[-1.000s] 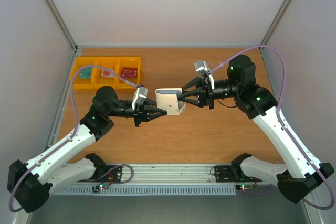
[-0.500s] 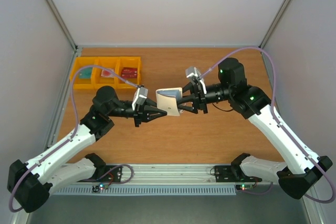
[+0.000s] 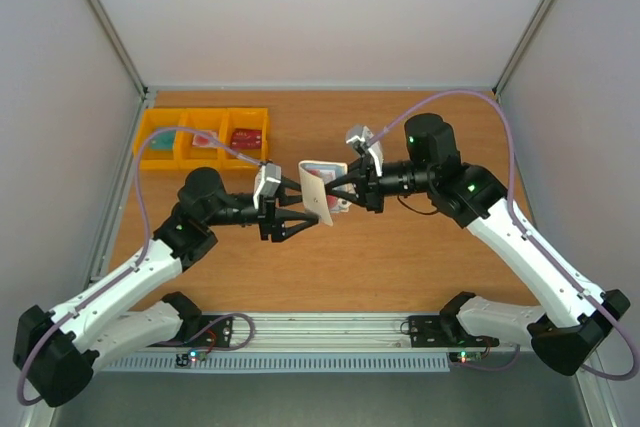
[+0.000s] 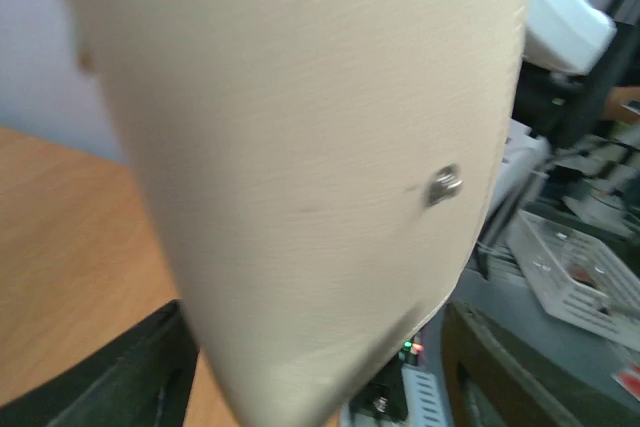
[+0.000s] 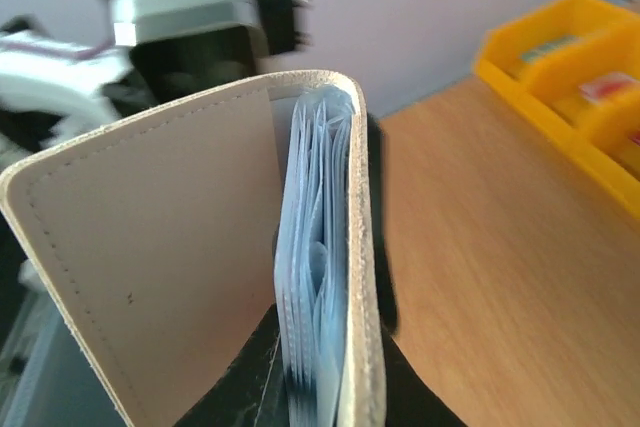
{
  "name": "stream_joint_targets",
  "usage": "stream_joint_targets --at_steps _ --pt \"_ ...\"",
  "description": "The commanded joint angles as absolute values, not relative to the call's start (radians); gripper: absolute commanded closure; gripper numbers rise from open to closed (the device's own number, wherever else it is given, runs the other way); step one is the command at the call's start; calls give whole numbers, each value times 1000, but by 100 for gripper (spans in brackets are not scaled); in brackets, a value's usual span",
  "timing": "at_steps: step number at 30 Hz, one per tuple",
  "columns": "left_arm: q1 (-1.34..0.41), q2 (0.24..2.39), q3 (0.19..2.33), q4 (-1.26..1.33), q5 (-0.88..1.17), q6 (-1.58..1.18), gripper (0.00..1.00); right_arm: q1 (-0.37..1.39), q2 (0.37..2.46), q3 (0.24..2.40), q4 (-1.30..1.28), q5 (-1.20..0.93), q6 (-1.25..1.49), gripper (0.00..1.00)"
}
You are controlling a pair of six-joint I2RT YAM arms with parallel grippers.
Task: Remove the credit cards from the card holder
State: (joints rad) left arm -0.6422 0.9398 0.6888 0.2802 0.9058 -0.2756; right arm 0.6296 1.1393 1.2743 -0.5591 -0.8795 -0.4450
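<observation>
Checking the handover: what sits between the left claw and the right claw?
Only the card holder; the top external view shows it.

Wooden table [image 3: 400,257], brown top. A row of three yellow bins [image 3: 160,160] stands on it at the far left corner, side by side, touching; small items lie inside.
</observation>
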Motion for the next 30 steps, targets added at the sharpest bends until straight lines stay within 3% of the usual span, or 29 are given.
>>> stream_joint_targets --at_steps 1,6,8,10,12,18,22,25,30 --pt "-644 882 665 242 674 -196 29 632 1154 1333 -681 -502 -300 99" --pt "-643 871 658 180 399 -105 24 669 1265 1479 -961 105 -167 99" --pt "-644 878 654 170 367 -104 20 716 1313 1505 -989 210 -162 99" --pt "-644 884 652 170 369 -122 5 773 1361 1546 -1023 311 -162 99" --pt "-644 887 647 179 377 -141 1 817 1402 1594 -1046 346 -178 99" --pt "-643 904 641 163 324 -210 1 839 1417 1629 -1025 221 -213 99" --pt "-644 915 631 141 270 -225 4 837 1388 1605 -959 -21 -309 99" --pt "-643 903 628 120 232 -208 13 823 1334 1568 -917 -219 -365 99" --pt "-642 875 619 100 204 -149 42 716 1245 1508 -854 -568 -381 99"
